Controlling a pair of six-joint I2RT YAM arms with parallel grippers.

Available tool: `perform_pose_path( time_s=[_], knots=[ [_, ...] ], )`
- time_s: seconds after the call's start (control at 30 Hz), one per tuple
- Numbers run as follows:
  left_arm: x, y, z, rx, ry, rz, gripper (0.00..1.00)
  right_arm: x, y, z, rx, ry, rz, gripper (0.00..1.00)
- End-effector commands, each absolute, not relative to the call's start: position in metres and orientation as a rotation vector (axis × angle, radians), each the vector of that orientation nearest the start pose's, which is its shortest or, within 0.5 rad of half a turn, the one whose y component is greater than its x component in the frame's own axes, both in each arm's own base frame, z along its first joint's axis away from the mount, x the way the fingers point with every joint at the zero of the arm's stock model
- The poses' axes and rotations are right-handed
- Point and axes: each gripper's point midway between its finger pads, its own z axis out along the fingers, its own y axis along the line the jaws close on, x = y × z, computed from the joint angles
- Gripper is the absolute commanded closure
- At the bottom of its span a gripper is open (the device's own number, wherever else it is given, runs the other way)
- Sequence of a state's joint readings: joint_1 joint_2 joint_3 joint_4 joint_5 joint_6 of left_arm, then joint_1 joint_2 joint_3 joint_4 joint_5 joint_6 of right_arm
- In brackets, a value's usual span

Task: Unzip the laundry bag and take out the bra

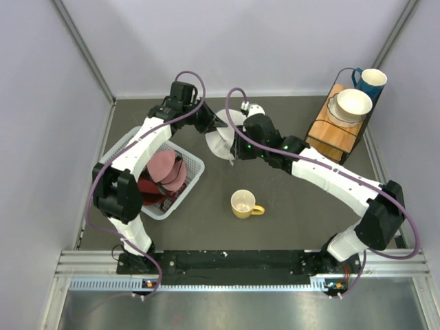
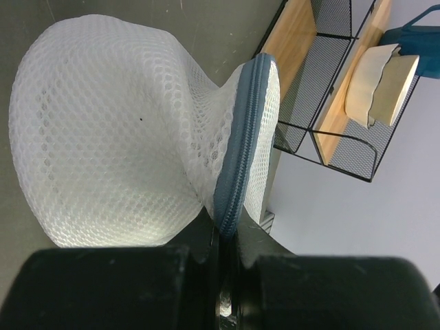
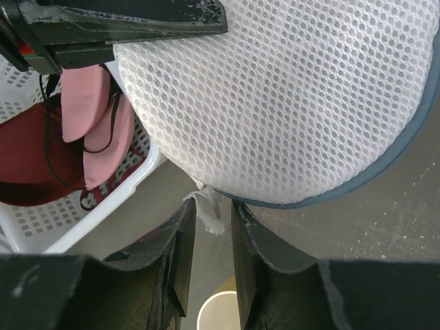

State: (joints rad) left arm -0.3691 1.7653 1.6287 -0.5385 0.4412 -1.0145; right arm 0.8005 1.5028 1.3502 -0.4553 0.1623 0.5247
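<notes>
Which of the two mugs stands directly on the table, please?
The yellow mug, alone on the dark tabletop. The blue mug sits up on the wooden rack, beside the white bowl.

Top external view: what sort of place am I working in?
Probably a lab test cell: plain pale walls box in a dark table, an aluminium rail runs along its near edge, and the laundry basket and yellow mug look like staged props.
</notes>
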Motion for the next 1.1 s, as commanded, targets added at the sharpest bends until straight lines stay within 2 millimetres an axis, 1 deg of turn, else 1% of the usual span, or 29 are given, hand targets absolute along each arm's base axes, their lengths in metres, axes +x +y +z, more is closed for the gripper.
perform_pose_path(
  time_s=[0.0,0.03,0.07,0.1,0.17,0.27,0.33,0.37,0.47,0.57,0.63,0.67,0.7,0.73,0.77,0.8,0.83,0.87,0.9,0.93,0.97,1.03,1.07],
  knots=[
    [0.412,-0.277,0.278,-0.442,2.325,-1.241,1.00,0.320,0.324,0.268,-0.209,2.114,0.676,0.72],
    [0.412,-0.277,0.278,-0.448,2.325,-1.246,1.00,0.321,0.325,0.266,-0.207,2.120,0.679,0.73],
    [0.411,-0.278,0.278,-0.443,2.327,-1.254,1.00,0.320,0.327,0.266,-0.207,2.118,0.690,0.75],
    [0.410,-0.279,0.277,-0.446,2.329,-1.265,1.00,0.321,0.328,0.268,-0.205,2.112,0.694,0.78],
    [0.410,-0.279,0.276,-0.445,2.331,-1.264,1.00,0.321,0.327,0.270,-0.197,2.106,0.695,0.80],
    [0.410,-0.278,0.277,-0.444,2.326,-1.262,1.00,0.322,0.323,0.272,-0.180,2.095,0.681,0.92],
    [0.410,-0.279,0.278,-0.440,2.326,-1.265,1.00,0.323,0.319,0.268,-0.171,2.100,0.661,0.99],
    [0.410,-0.278,0.279,-0.441,2.322,-1.264,1.00,0.323,0.318,0.268,-0.170,2.101,0.659,1.00],
    [0.410,-0.277,0.280,-0.434,2.320,-1.260,1.00,0.322,0.314,0.262,-0.154,2.112,0.646,1.00],
    [0.410,-0.275,0.277,-0.428,2.323,-1.245,1.00,0.319,0.307,0.256,-0.143,2.119,0.622,1.00],
    [0.412,-0.274,0.273,-0.402,2.327,-1.230,1.00,0.314,0.299,0.248,-0.151,2.126,0.597,1.00],
    [0.415,-0.276,0.266,-0.386,2.347,-1.229,1.00,0.312,0.291,0.235,-0.144,2.149,0.559,1.00],
    [0.413,-0.275,0.259,-0.367,2.382,-1.220,1.00,0.311,0.286,0.230,-0.144,2.157,0.545,1.00],
    [0.415,-0.278,0.261,-0.331,2.383,-1.240,1.00,0.309,0.282,0.227,-0.143,2.160,0.537,1.00],
    [0.415,-0.281,0.253,-0.303,2.409,-1.259,1.00,0.307,0.274,0.212,-0.147,2.189,0.513,1.00],
    [0.412,-0.283,0.249,-0.244,2.428,-1.263,1.00,0.306,0.271,0.206,-0.156,2.200,0.512,1.00],
    [0.414,-0.284,0.248,-0.215,2.430,-1.259,1.00,0.304,0.272,0.200,-0.194,2.214,0.523,1.00],
    [0.420,-0.285,0.240,-0.200,2.441,-1.243,1.00,0.303,0.270,0.193,-0.208,2.231,0.519,1.00],
    [0.427,-0.282,0.234,-0.160,2.444,-1.184,1.00,0.306,0.268,0.191,-0.216,2.239,0.530,1.00],
    [0.425,-0.281,0.226,-0.151,2.487,-1.161,1.00,0.304,0.272,0.191,-0.253,2.244,0.544,1.00],
    [0.432,-0.285,0.218,-0.116,2.496,-1.165,1.00,0.305,0.276,0.194,-0.275,2.236,0.560,1.00],
    [0.436,-0.287,0.208,-0.052,2.506,-1.156,1.00,0.302,0.284,0.197,-0.318,2.237,0.599,1.00],
    [0.440,-0.290,0.196,-0.038,2.522,-1.140,1.00,0.304,0.288,0.198,-0.326,2.236,0.615,1.00]
  ],
)
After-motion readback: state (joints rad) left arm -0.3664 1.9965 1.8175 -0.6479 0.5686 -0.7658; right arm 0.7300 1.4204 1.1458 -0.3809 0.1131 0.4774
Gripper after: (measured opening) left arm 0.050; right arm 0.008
